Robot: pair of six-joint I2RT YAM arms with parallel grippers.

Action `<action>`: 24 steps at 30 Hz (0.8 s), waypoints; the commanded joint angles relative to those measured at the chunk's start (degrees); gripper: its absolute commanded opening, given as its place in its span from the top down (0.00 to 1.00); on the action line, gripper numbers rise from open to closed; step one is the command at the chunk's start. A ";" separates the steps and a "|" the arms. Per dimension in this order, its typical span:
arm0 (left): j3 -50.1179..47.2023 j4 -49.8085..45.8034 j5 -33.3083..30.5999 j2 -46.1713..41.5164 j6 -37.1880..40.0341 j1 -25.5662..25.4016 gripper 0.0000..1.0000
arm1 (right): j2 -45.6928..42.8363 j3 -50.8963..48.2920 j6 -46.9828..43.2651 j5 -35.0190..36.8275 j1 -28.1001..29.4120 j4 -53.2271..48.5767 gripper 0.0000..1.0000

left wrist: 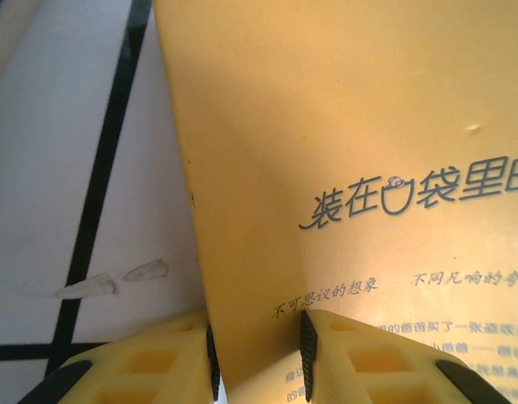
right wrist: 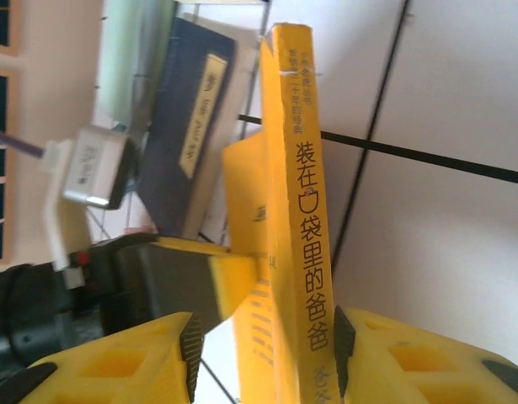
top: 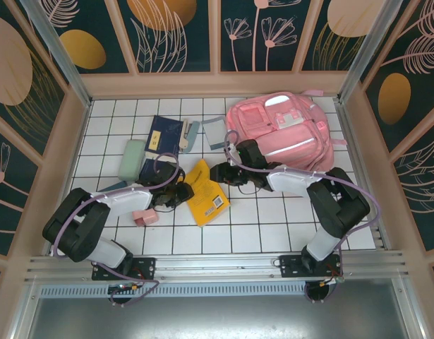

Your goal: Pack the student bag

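From above, the pink backpack (top: 284,134) lies at the far right of the tiled table (top: 259,226); a yellow book (top: 206,192) sits between the 2 arms. The left wrist view shows the left gripper (left wrist: 257,358) clamped on the book's cover (left wrist: 351,151). The right wrist view shows the right gripper (right wrist: 265,349) straddling the book's spine (right wrist: 305,202); whether it pinches is unclear.

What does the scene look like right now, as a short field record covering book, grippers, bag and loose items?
book: yellow book on the tiles in front of the arms, one side raised
left gripper: jaws around the book's cover edge
right gripper: jaws straddling the book's spine
student bag: far right of the table, lying flat
loose items: dark blue book, pale green case, small pink box
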 commanded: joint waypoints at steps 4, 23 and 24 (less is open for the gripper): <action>-0.53 0.70 1.18 2.78 2.02 -0.90 0.69 | 1.95 3.84 -6.40 -2.24 3.08 -6.96 0.57; 14.75 -4.92 -2.25 -0.41 13.26 -1.79 0.61 | -13.87 0.88 -4.67 9.69 -3.80 -11.20 1.00; 16.29 -4.74 -2.38 0.23 14.30 -2.16 0.61 | -15.74 0.30 -4.04 11.13 -4.87 -11.65 1.00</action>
